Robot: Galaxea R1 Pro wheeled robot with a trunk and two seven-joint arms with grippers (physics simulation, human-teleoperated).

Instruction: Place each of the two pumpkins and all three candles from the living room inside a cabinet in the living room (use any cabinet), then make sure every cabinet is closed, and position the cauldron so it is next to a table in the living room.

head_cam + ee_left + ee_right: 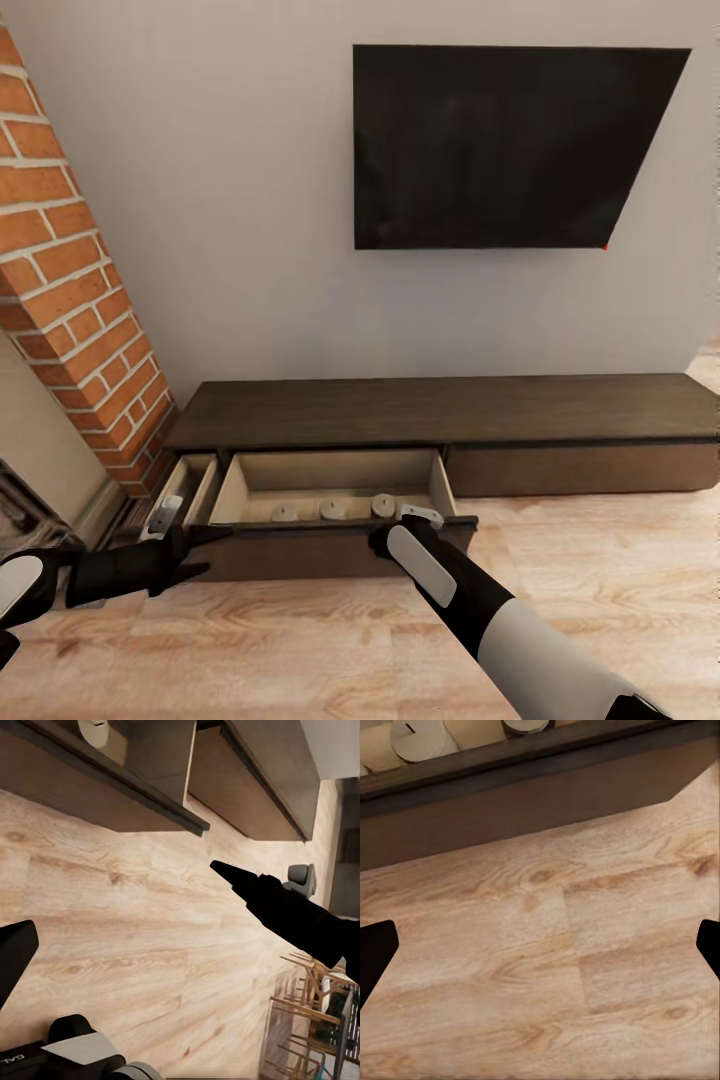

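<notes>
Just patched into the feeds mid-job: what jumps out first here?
The open drawer of the low dark cabinet stands out, with three candles in a row along its front. Above it a black TV hangs on the wall, and a brick column rises at the left. Both arms reach toward the drawer front, the right gripper at its edge with jaws open over the wood floor.

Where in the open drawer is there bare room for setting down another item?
Free: the drawer floor behind the three candles, toward the back wall. Crowded: the front strip, where the candles line up beside the right tool.
</notes>
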